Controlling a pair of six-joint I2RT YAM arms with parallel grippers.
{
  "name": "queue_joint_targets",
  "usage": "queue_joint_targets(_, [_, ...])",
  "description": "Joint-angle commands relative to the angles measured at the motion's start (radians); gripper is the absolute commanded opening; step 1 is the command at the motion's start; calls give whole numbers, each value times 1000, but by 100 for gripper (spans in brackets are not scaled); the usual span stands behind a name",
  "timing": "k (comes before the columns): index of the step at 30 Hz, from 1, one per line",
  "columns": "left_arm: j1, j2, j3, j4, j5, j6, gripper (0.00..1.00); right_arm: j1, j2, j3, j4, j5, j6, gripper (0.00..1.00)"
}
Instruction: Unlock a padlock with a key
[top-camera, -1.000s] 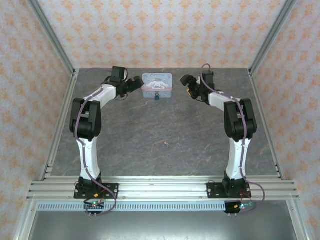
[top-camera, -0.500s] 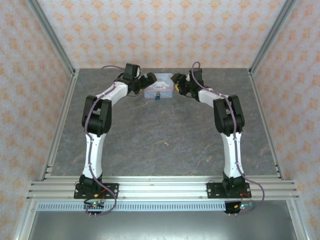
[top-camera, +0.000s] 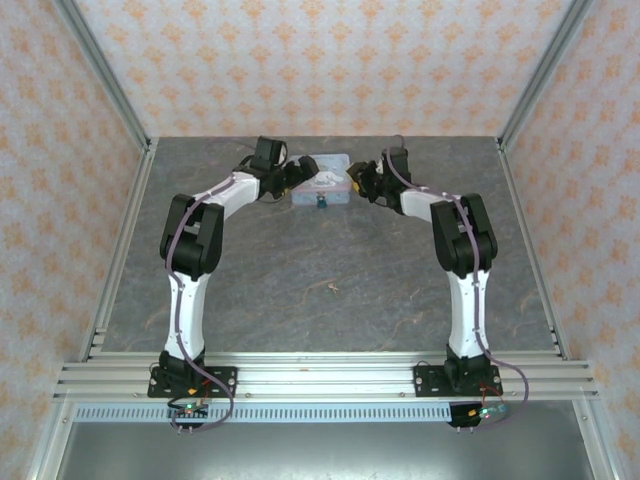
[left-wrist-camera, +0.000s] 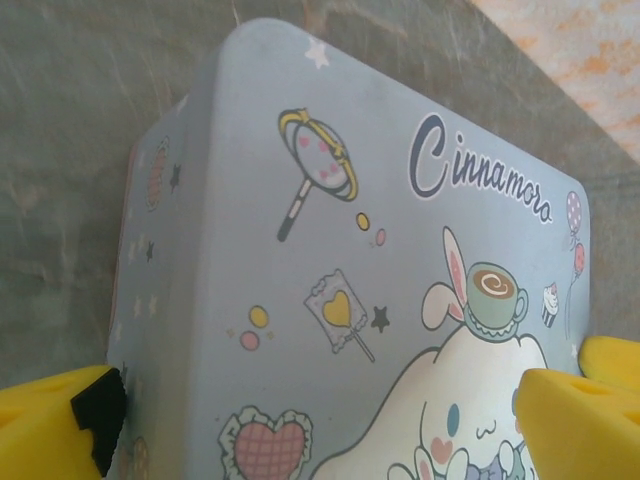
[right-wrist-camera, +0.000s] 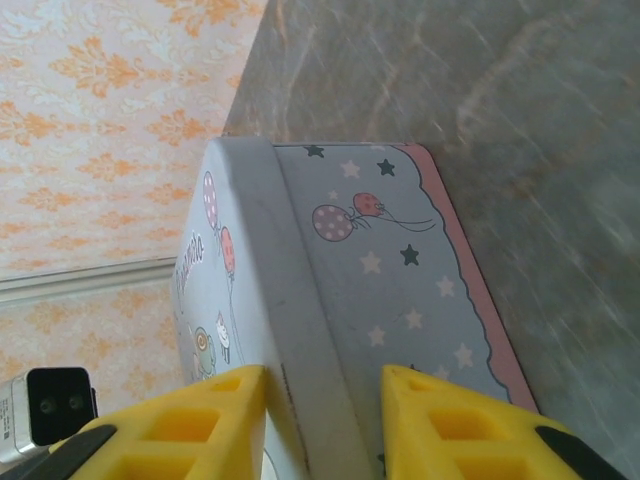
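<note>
On the grey table (top-camera: 250, 290), upper centre, the padlock (top-camera: 322, 201) sits against the tin box (top-camera: 322, 173); the key (top-camera: 333, 288) lies mid-frame. The left gripper (left-wrist-camera: 318, 400) is spread wide over the lid, and the right gripper (right-wrist-camera: 320, 385) straddles the rim (pinching or not, I cannot tell). It is probably best to steady the tin box squarely and leave the padlock clear.

You've swung the left gripper (top-camera: 292, 178) and right gripper (top-camera: 356, 182) inward; both now straddle the tin (top-camera: 322, 170).
</note>
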Motion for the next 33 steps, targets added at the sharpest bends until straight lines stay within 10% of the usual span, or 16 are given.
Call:
queue_joint_targets(1, [-60, -120, -85, 74, 11, -19, 100, 24, -121, -105, 81, -5, 18, 33])
queue_joint_targets(23, [-195, -433, -539, 203, -139, -70, 100, 152, -436, -685, 303, 140, 127, 34])
queue_joint_targets(33, [-192, -499, -547, 157, -218, -44, 100, 141, -574, -663, 72, 273, -14, 99])
